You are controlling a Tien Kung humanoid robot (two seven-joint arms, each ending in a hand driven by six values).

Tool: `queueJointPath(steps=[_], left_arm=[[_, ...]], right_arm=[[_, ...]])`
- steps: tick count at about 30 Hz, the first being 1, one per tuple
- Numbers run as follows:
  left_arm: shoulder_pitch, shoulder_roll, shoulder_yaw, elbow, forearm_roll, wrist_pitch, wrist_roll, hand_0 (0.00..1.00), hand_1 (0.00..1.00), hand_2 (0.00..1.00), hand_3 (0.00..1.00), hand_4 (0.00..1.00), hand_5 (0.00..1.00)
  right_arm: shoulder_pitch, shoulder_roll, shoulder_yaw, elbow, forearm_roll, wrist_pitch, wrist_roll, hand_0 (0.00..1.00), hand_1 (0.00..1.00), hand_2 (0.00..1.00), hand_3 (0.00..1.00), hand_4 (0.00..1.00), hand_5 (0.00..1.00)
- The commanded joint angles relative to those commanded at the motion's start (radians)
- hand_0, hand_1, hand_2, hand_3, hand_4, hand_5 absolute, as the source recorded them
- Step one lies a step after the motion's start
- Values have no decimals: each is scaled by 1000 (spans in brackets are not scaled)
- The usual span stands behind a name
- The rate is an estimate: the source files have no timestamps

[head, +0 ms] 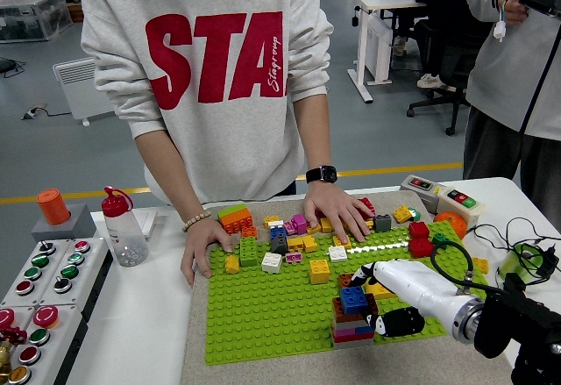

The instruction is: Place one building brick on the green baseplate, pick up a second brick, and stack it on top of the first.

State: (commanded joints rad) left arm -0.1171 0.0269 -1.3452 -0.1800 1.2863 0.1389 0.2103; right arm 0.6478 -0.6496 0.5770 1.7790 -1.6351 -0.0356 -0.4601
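**Blue brick on the stack, robot hand around it**

At the left of the surface [131, 315] a person's hand [203, 245] rests flat on the green baseplate [263, 315] edge. Loose bricks [280, 240] lie along the plate's far side, where the person's other hand [337, 211] lies on them. Right of centre, a blue brick [354, 299] tops a short brick stack [352, 325]. The right robot hand [372, 297] has fingers curled around it, thumb low beside the stack.

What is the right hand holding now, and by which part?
The right hand pinches the blue brick on top of the stack, by its right side.
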Motion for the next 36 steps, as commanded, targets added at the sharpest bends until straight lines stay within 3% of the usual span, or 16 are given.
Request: queueJointPath(steps=[21, 36], left_arm=[[-2, 1, 4, 0, -1, 1, -1, 664, 685, 699, 575, 298, 998], [-2, 1, 5, 0, -1, 1, -1, 664, 684, 699, 575, 300, 998]], right_arm=[[-1, 13, 3, 0, 4, 4, 2, 891, 761, 761, 582, 483, 185], [-10, 2, 13, 0, -1, 5, 1, 891, 762, 765, 582, 487, 186]])
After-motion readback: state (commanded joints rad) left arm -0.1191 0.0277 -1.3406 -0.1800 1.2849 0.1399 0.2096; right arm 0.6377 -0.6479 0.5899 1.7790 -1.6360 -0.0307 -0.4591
